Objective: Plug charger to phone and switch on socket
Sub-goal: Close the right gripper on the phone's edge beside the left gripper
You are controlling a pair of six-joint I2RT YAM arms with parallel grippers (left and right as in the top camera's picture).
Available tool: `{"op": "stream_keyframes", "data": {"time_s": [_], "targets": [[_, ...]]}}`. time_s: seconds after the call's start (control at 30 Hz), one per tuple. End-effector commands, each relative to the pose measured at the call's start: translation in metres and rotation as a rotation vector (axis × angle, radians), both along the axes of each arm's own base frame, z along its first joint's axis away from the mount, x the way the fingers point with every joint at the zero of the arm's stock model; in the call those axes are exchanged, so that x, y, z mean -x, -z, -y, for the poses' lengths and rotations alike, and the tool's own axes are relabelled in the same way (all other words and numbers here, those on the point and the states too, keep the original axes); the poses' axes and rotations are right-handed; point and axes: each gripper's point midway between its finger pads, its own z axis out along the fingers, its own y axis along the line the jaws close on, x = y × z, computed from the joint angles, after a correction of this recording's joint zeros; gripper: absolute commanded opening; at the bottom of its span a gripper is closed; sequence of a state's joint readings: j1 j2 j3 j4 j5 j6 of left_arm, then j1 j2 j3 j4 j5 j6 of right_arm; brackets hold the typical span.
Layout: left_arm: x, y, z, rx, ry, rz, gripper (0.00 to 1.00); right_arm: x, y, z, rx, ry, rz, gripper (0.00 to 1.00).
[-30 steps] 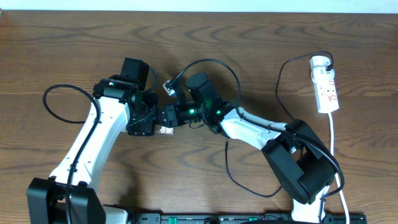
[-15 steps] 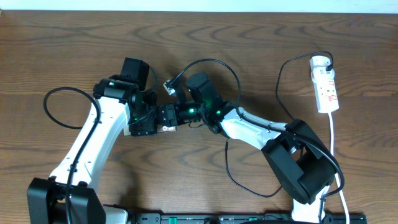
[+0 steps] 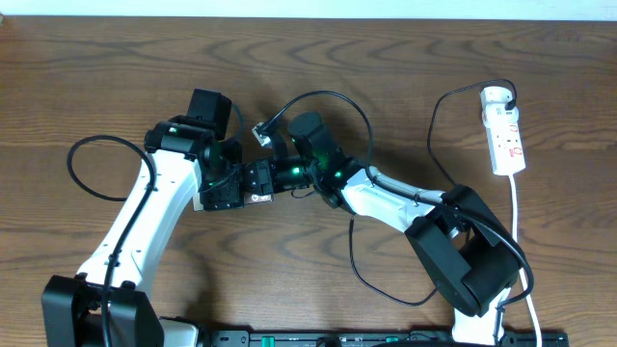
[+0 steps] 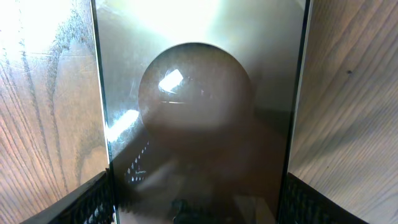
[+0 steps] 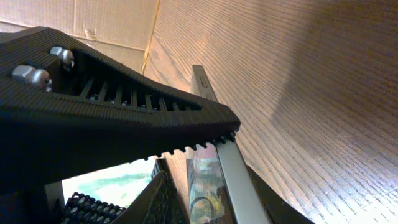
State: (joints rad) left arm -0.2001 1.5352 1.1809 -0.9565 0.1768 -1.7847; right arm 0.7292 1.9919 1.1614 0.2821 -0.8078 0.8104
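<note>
Wood surface [image 3: 96,77], left of centre: left fingers [image 4: 93,199] clamp the phone [image 4: 199,112] by its edges; right fingers [image 5: 124,130] at its end, grip unclear. Passing the phone from left gripper to right looks the step; next, right fingers must close on it and left ones let go.

The socket [image 3: 505,135] is a narrow white strip with red switch marks. It lies lengthwise on the worktop [image 3: 96,58], with its white lead trailing from the near end. The charger [image 3: 432,125] has its black plug seated in the socket's far end. Its thin black cable bows out just left of the socket, then runs back toward me. The phone [image 4: 199,124] is held up above the worktop, well left of the socket, its glossy bronze face up and showing a rounded shape. Its long edges sit between the fingers of my left gripper [image 4: 198,208].
</note>
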Motion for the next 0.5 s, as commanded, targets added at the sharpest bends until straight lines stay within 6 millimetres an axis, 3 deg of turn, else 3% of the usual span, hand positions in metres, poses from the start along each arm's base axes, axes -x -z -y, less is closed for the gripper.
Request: {"op": "stream_keyframes", "data": {"time_s": [0.0,0.17,0.47], "targets": [[-0.0067,-0.0093,0.0029,0.003,-0.004,0.038,0.07,0.0089,-0.0037,-0.0081,-0.011,-0.022,-0.024,0.33],[-0.0067,-0.0092,0.0027,0.001,-0.004,0.038,0.07,0.0091,-0.0036,-0.0082,-0.01,-0.023,-0.022,0.23],[-0.0066,-0.0092,0.0027,0.001,0.0,0.038,0.07,0.009,-0.0039,-0.0085,-0.012,-0.024,-0.02,0.13]]}}
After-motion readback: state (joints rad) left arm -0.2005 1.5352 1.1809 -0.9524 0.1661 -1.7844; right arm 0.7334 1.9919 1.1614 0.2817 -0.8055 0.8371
